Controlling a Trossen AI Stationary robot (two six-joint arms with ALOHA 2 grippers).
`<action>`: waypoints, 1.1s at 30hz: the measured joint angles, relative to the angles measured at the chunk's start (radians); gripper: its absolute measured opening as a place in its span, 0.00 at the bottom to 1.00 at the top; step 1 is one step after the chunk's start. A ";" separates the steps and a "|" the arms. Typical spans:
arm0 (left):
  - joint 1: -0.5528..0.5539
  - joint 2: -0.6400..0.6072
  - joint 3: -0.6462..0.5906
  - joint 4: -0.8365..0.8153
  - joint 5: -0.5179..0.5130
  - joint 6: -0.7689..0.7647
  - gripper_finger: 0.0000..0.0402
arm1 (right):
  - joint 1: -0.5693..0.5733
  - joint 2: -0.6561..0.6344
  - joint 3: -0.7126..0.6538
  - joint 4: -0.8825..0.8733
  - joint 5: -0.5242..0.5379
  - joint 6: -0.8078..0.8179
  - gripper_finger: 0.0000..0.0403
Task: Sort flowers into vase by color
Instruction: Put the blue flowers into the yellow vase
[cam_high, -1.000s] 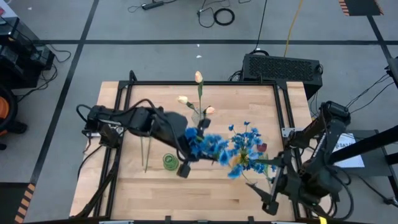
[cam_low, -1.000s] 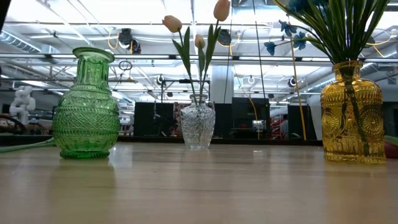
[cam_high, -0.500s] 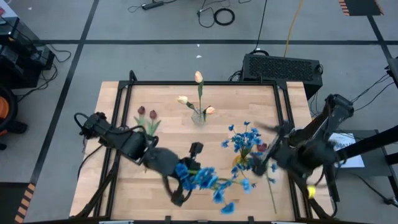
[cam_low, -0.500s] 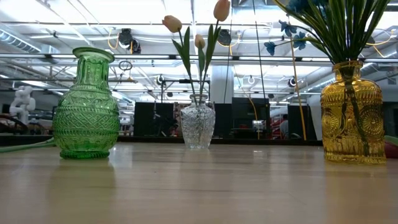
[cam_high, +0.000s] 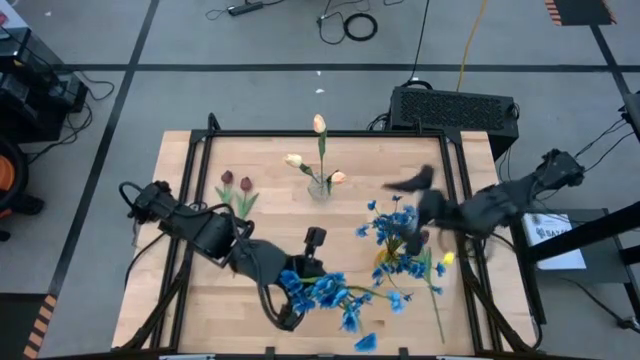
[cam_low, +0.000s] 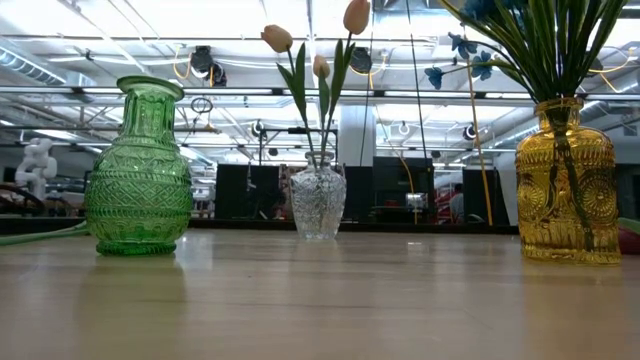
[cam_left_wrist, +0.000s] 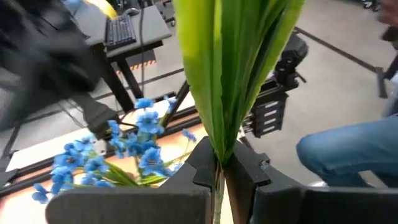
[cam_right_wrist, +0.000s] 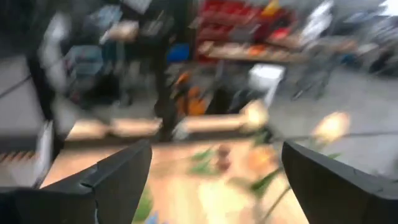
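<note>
So, progress check. Nearest the front edge, the left gripper (cam_high: 290, 300) is clamping a blue flower stem (cam_left_wrist: 219, 74), carrying the bunch of blue blooms (cam_high: 325, 292) high over the table (cam_high: 180, 150), not in any vase yet. Next back, the yellow vase (cam_low: 567, 182) is already holding blue flowers (cam_high: 392, 222), so I'm guessing that's where this one's heading. The right gripper (cam_high: 415, 195) is hanging wide open and empty just above there. Farther back, the clear vase (cam_low: 318, 200) is holding cream tulips (cam_high: 319, 124). Three dark red tulips (cam_high: 236, 182) are lying loose, and the green vase (cam_low: 139, 170) is looking empty, so that's what's left.
</note>
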 joint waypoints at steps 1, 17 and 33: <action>0.004 0.000 0.000 0.000 0.000 0.015 0.05 | -0.005 0.022 -0.002 -0.022 -0.039 0.024 0.87; 0.042 0.000 -0.003 -0.076 0.035 -0.016 0.05 | 0.206 0.315 -0.001 0.300 -0.066 0.004 0.87; 0.020 0.088 -0.005 -0.068 0.003 -0.013 0.05 | 0.224 0.410 -0.001 0.627 -0.074 -0.136 0.87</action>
